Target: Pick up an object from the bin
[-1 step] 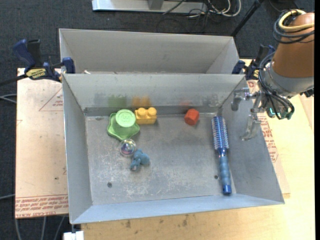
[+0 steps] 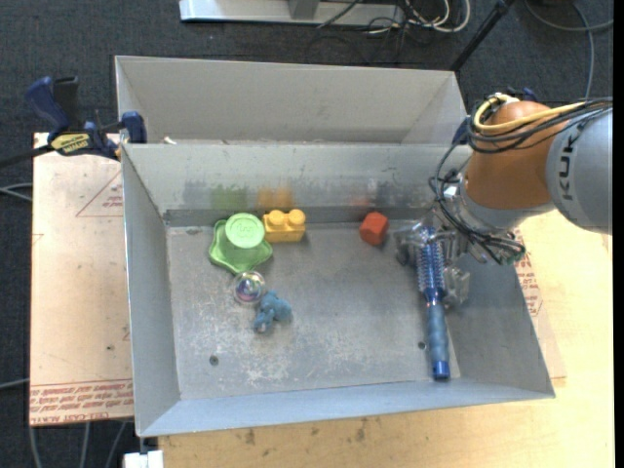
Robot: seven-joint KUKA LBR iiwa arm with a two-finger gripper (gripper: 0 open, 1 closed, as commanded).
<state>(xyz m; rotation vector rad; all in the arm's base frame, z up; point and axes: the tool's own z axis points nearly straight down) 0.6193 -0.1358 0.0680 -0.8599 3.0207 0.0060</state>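
Observation:
My gripper (image 2: 430, 261) is low at the right side of the bin, open, over the ribbed upper end of a blue brush-like tool (image 2: 436, 331). A finger stands on either side of that ribbed end. The tool lies on the bin floor, its smooth handle pointing toward the near wall. A small orange-red block (image 2: 372, 228) sits just left of the gripper, near the back wall.
At the back left stand a green cup (image 2: 240, 241) and a yellow brick (image 2: 284, 224). In front of them lie a clear ball (image 2: 248, 287) and a small blue figure (image 2: 271, 312). The arm with its orange cover comes in over the right rim.

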